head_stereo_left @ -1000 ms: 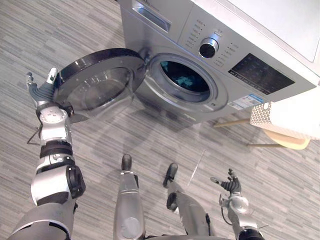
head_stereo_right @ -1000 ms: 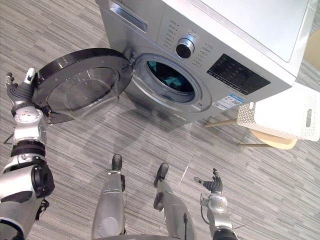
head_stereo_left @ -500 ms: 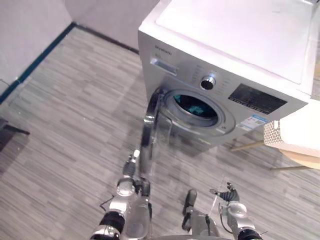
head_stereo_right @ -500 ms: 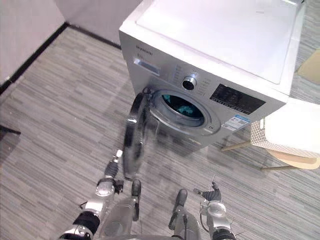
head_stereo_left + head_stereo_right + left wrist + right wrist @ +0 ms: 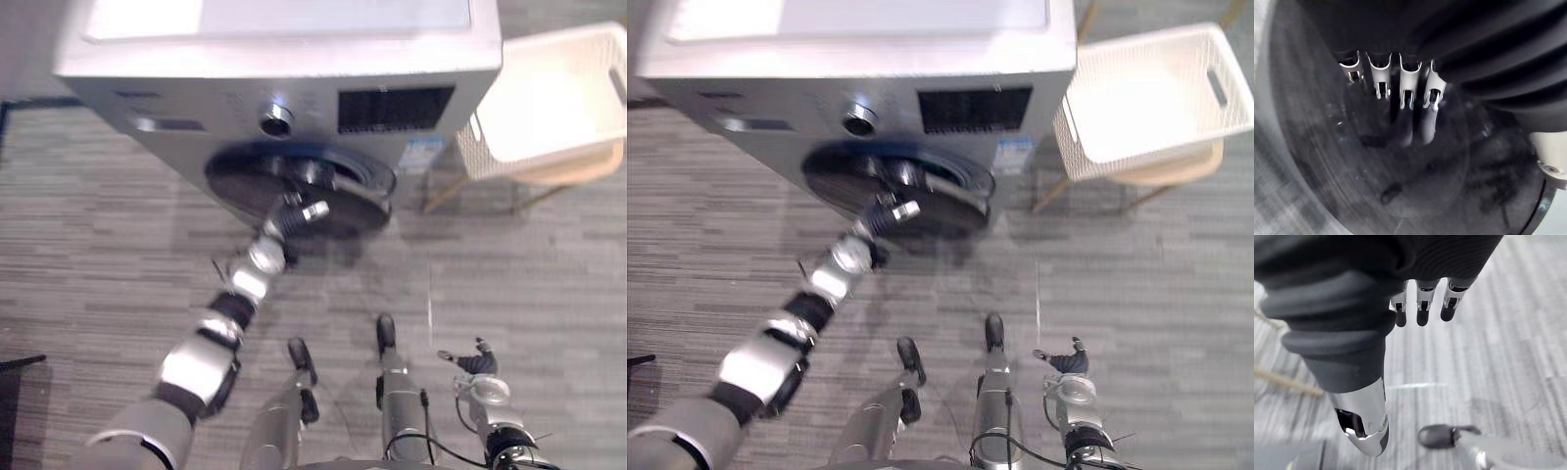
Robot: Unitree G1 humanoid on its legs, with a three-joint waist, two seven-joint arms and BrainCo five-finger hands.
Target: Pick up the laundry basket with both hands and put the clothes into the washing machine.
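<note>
Dark glass door [image 5: 235, 181] under your left hand [image 5: 299, 213], fingers straight, touching; your right hand [image 5: 477, 364] hangs relaxed, empty.

Eye views: head-mounted, steeply downward, well back, side by side; both share washing machine [image 5: 284, 59], its door [image 5: 235, 181], white basket [image 5: 485, 152], floor [image 5: 98, 245] | left wrist view: very near, facing what seems the door's dark glass | right wrist view: low, facing down at the same floor
</note>
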